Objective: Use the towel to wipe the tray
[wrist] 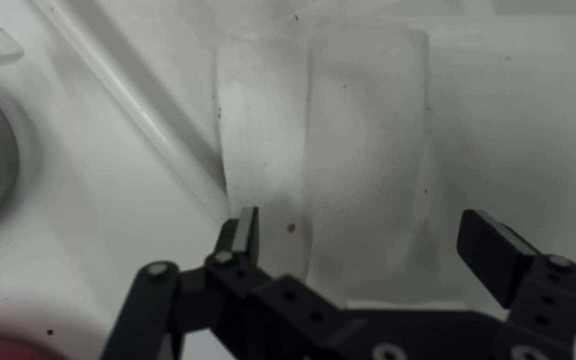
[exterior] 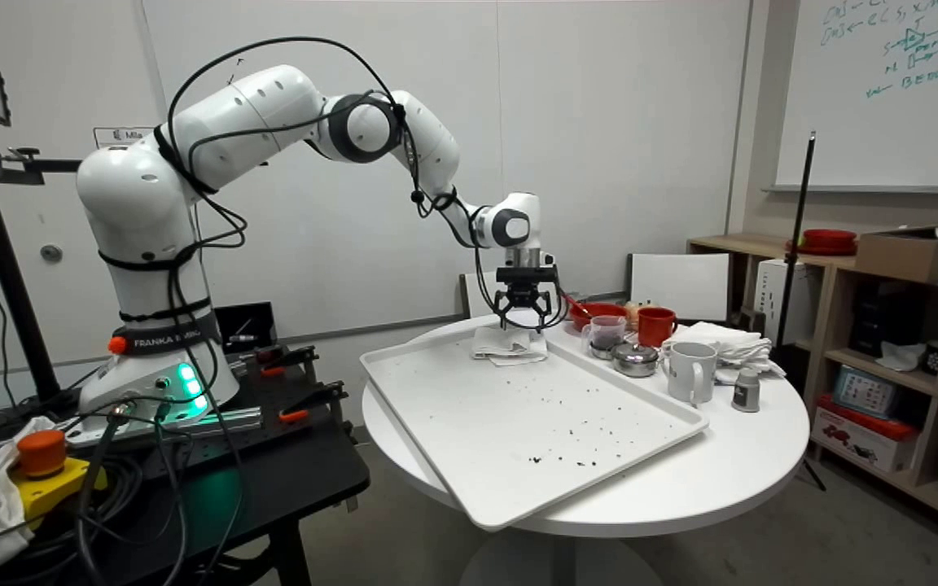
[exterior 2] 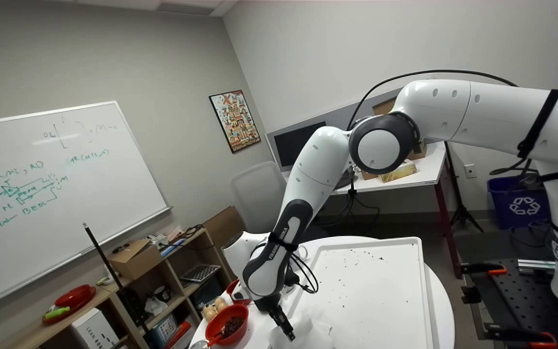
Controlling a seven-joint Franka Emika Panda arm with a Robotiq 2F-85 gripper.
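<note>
In an exterior view, a tray (exterior: 469, 431) is laid on a table (exterior: 750, 460). At the tray's far end a towel (exterior: 508, 348) is placed, below the gripper (exterior: 523, 323). Crumbs (exterior: 536, 460) are scattered nearer, mostly toward the tray's right side. On the table, right of the tray, a bowl (exterior: 606, 310) is set far back, mugs (exterior: 690, 373) in front, and a bottle (exterior: 747, 391) right of the nearest mug.

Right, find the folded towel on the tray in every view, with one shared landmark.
In an exterior view: folded towel, just right of centre, below mid-height.
In an exterior view: folded towel, at the bottom edge, near the middle.
Wrist view: folded towel, across the middle.
Shared landmark: the tray's raised rim, showing in all three.
</note>
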